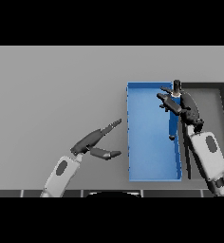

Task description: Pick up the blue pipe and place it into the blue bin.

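The light is flat and even, fairly dim, with no single lamp to be picked out. The grey table [57,95] reads a touch lighter toward its far edge and darker near the front. No glare anywhere. Shadows are faint: only a little soft shading along the edges and walls of the bins. Edges look straight, without bending at the corners.
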Available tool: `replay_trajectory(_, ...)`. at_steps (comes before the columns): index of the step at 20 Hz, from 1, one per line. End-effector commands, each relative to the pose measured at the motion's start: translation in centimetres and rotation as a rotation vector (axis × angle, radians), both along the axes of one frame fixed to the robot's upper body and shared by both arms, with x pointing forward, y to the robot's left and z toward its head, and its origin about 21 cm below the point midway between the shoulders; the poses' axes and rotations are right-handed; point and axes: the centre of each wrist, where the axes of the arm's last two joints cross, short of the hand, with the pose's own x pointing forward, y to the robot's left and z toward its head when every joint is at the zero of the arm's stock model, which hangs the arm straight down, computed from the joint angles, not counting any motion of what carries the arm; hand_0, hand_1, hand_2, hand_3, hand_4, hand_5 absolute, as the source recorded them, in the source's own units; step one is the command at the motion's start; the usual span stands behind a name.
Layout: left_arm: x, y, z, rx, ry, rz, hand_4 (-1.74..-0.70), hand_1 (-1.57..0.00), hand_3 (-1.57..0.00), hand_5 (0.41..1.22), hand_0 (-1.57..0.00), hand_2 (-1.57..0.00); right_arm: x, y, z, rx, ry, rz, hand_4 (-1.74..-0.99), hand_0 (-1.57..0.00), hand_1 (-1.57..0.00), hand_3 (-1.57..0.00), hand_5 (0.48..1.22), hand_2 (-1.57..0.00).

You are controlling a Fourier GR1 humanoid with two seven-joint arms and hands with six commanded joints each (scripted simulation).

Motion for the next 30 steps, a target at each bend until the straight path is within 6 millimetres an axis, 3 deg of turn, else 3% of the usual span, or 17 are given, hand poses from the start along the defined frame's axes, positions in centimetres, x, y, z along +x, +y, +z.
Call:
replay_trajectory(1,0.0,0.0,0.0,0.007,0.008,-0.002,-0.92,0.0,0.0,0.476,0.0,0.0,0.1,0.3,-0.3,0.0,0.032,-0.003,-1.497,-1.57,-1.57,-1.57,1.221,-1.57)
replay_trajectory(2,-0.1,-0.5,0.1,-0.001,-0.002,-0.001,-0.92,0.0,0.0,0.478,0.0,0.0,-0.1,0.0,-0.8,-0.008,0.071,-0.007,-1.546,-1.57,-1.57,-1.26,1.221,-1.57)
replay_trajectory(4,-0.2,-0.5,0.1,0.0,-0.005,-0.002,-0.92,0.0,0.0,0.481,0.0,0.0,-0.5,0.2,-1.8,0.0,0.148,-0.029,-1.616,-1.57,-1.57,-0.8,1.221,-1.57)
replay_trajectory(6,0.0,-0.1,-0.1,0.01,-0.003,0.0,-0.92,0.0,0.0,0.486,0.0,0.0,-0.7,0.6,-2.4,0.005,0.222,-0.048,-1.661,-1.57,-1.57,-0.51,1.221,-1.57)
replay_trajectory(7,0.1,0.0,-0.1,0.006,0.001,0.005,-0.92,0.0,0.0,0.489,0.0,0.0,-0.9,0.3,-2.4,0.018,0.26,-0.067,-1.677,-1.57,-1.57,-0.41,1.171,-1.57)
replay_trajectory(8,0.1,-0.4,0.1,0.009,0.004,-0.001,-0.92,0.0,0.0,0.491,0.0,0.0,-0.7,0.6,-2.7,0.023,0.298,-0.082,-1.626,-1.57,-1.57,-0.45,1.161,-1.52)
replay_trajectory(10,0.2,-0.5,0.2,0.008,0.007,0.002,-0.92,0.0,0.0,0.493,0.0,0.0,-0.6,0.7,-2.9,0.024,0.327,-0.099,-1.469,-1.08,-1.03,-0.29,1.148,-0.99)
replay_trajectory(12,0.2,-0.4,-0.1,0.007,0.006,-0.001,-0.92,0.0,0.0,0.493,0.0,0.0,-0.2,0.3,-2.7,-0.006,0.363,-0.142,-1.37,-0.69,-0.66,-0.19,1.125,-0.63)
replay_trajectory(15,0.1,-0.4,0.0,0.003,0.007,-0.002,-0.92,0.0,0.0,0.494,0.0,0.0,-0.2,0.5,-2.6,-0.107,0.354,-0.06,-1.279,-0.35,-0.34,-0.09,1.01,-0.32)
replay_trajectory(17,0.2,-0.5,0.0,-0.001,0.008,-0.001,-0.93,0.0,0.0,0.496,0.0,0.0,-0.4,0.7,-2.4,-0.273,0.345,0.041,-1.233,-0.23,-0.21,-0.06,0.913,-0.21)
replay_trajectory(21,0.0,-0.1,-0.1,0.0,0.009,-0.002,-0.93,0.0,0.0,0.496,0.0,0.0,-0.4,0.8,-2.8,-0.371,0.376,0.118,-1.175,-0.09,-0.09,-0.02,0.788,-0.08)
replay_trajectory(26,0.2,-0.3,-0.3,0.008,0.018,0.0,-0.93,0.0,0.0,0.497,0.0,0.0,-0.7,1.2,-2.9,-0.421,0.383,0.165,-1.099,-0.03,-0.03,-0.01,0.725,-0.03)
replay_trajectory(30,0.2,-0.2,0.1,-0.008,0.001,0.003,-0.93,0.0,0.0,0.496,0.0,0.0,-0.4,1.3,-2.8,-0.448,0.38,0.203,-1.084,-0.02,-0.02,0.0,0.712,-0.02)
